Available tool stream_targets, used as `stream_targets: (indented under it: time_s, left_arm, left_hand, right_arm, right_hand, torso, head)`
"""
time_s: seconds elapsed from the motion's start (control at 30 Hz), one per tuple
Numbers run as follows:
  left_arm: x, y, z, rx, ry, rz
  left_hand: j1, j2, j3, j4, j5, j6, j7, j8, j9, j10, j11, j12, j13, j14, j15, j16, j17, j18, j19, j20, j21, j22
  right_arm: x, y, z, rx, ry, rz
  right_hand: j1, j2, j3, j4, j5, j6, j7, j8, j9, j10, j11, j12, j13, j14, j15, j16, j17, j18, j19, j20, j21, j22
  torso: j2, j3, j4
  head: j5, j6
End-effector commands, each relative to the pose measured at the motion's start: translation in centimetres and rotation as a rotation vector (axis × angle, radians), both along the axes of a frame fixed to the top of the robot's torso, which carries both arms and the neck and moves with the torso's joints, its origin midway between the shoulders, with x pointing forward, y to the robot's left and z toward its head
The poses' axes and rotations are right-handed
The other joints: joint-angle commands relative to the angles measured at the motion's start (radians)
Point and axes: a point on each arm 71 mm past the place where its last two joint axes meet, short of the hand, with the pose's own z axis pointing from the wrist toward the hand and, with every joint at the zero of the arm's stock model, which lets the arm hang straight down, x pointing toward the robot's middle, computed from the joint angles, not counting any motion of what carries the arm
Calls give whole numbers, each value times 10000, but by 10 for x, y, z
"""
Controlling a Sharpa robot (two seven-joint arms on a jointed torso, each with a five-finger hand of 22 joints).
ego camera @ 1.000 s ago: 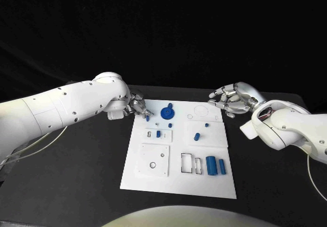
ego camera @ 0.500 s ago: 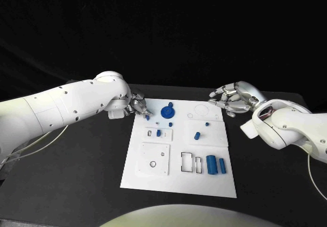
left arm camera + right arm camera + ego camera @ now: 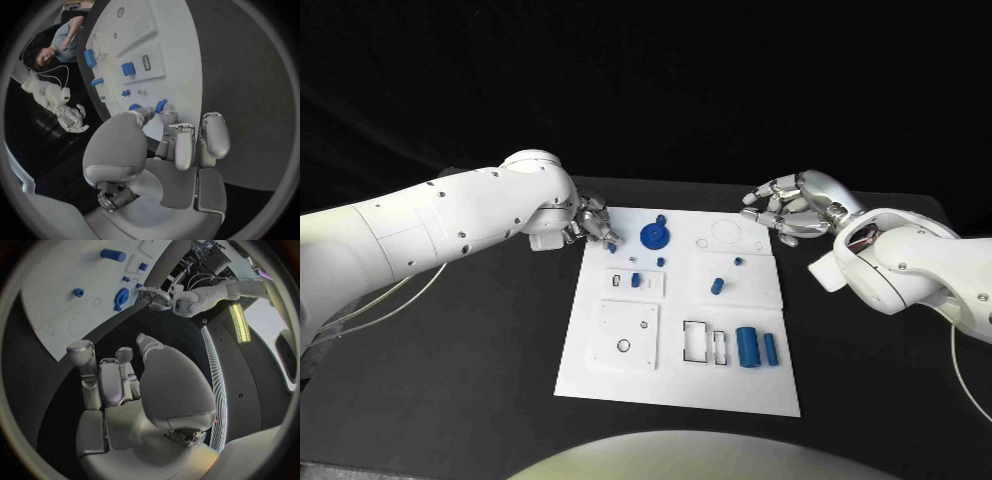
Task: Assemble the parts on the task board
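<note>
The white task board (image 3: 733, 390) lies mid-table. My left hand (image 3: 589, 228) is at its far left corner, thumb and fingertips (image 3: 169, 119) parted just above a small blue peg (image 3: 613, 246) (image 3: 161, 106) that stands at the board's edge. Beside it lies a blue gear-like part (image 3: 656, 237) (image 3: 121, 296). Two blue cylinders (image 3: 749, 348) lie at the near right, with a blue peg (image 3: 715, 288) and a blue block (image 3: 635, 282) mid-board. My right hand (image 3: 790, 210) (image 3: 115, 375) hovers off the far right corner, fingers loosely bent and holding nothing.
A square white plate with a round hole (image 3: 625, 340) and two rectangular slots (image 3: 704, 343) take up the board's near half. Bare black table (image 3: 459, 380) surrounds the board on every side.
My left hand has stayed where it was, and so has the small blue peg. The right hand has stayed where it was.
</note>
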Motion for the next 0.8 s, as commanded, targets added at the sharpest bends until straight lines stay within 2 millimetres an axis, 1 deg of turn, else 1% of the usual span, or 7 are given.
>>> stream_targets:
  time_s: [0.03,0.3,0.47,0.53,0.6,0.7,0.8]
  left_arm:
    - [-1,-2,-1,-103,140,-94]
    - [0,-2,-1,-113,175,-86]
    - [0,-2,-1,-157,193,-55]
    - [0,-2,-1,-230,186,-8]
    - [0,-2,-1,-375,178,83]
    - [0,-2,-1,-579,169,203]
    - [-1,-1,0,-818,189,331]
  left_hand:
    - [112,-26,69,15,27,58,-19,54,-14,-5,-24,60,6,780,19,56,1572,-50,24,42,0,13]
    - [139,-9,89,23,26,59,-19,60,-17,-1,-23,67,11,782,19,60,1579,-51,27,41,2,19]
    - [535,130,395,-40,-3,75,-69,163,-1,0,-66,84,-4,780,-15,58,1572,-50,26,24,1,28]
    - [848,205,701,-138,-14,52,-92,249,23,9,-91,99,-5,782,-40,61,1576,-51,30,7,4,40]
    - [1272,262,1350,-376,-117,-8,-122,478,117,49,-129,125,3,783,-82,61,1571,-53,38,-24,11,65]
    - [1424,136,2388,-749,-197,-154,-97,797,243,141,-113,204,56,775,-69,47,1538,-56,40,-42,21,92]
    - [1360,58,2782,-907,-235,-187,-102,946,294,156,-117,232,31,757,-65,18,1480,-46,0,-40,0,53]
  right_arm:
    - [-1,2,0,-24,28,199]
    - [-1,2,-1,-29,42,219]
    - [-1,2,-1,-31,53,235]
    - [-1,2,-1,-33,59,240]
    - [0,2,-1,-36,69,246]
    - [0,2,-1,-46,89,254]
    - [0,2,-1,-58,108,260]
  right_hand:
    - [-96,20,-35,-20,63,-71,-25,48,-6,-44,-19,-45,-6,-64,32,-38,-3,171,-58,2,-55,-17]
    - [-103,31,-32,-20,71,-67,-27,58,-3,-27,-21,-27,11,-60,30,-38,5,170,-53,2,-62,-17]
    - [-107,37,-30,-18,73,-65,-27,60,-3,-27,-22,-27,8,-64,29,-48,-8,171,-54,2,-69,-20]
    - [-107,37,-30,-18,73,-65,-27,60,-3,-27,-22,-27,8,-64,29,-48,-8,171,-54,2,-69,-20]
    - [-107,37,-30,-18,73,-65,-27,60,-3,-27,-22,-27,8,-64,29,-48,-8,171,-54,2,-69,-20]
    - [-109,44,-27,-17,77,-63,-28,64,-2,-24,-22,-24,10,-63,29,-50,-8,174,-58,1,-84,-29]
    - [-89,48,-17,-31,83,-60,-30,69,0,-14,-26,-13,20,-62,28,-51,-6,173,-56,1,-87,-29]
  torso:
    - [-2,1,4]
    - [-2,4,8]
    - [-9,6,10]
    - [-8,4,8]
    - [-9,3,7]
    - [-10,1,13]
    - [-10,0,17]
  head:
    - [-12,-3]
    - [-18,-24]
    - [-3,-31]
    - [-5,-31]
    - [-3,-33]
    - [4,-22]
    - [-4,-22]
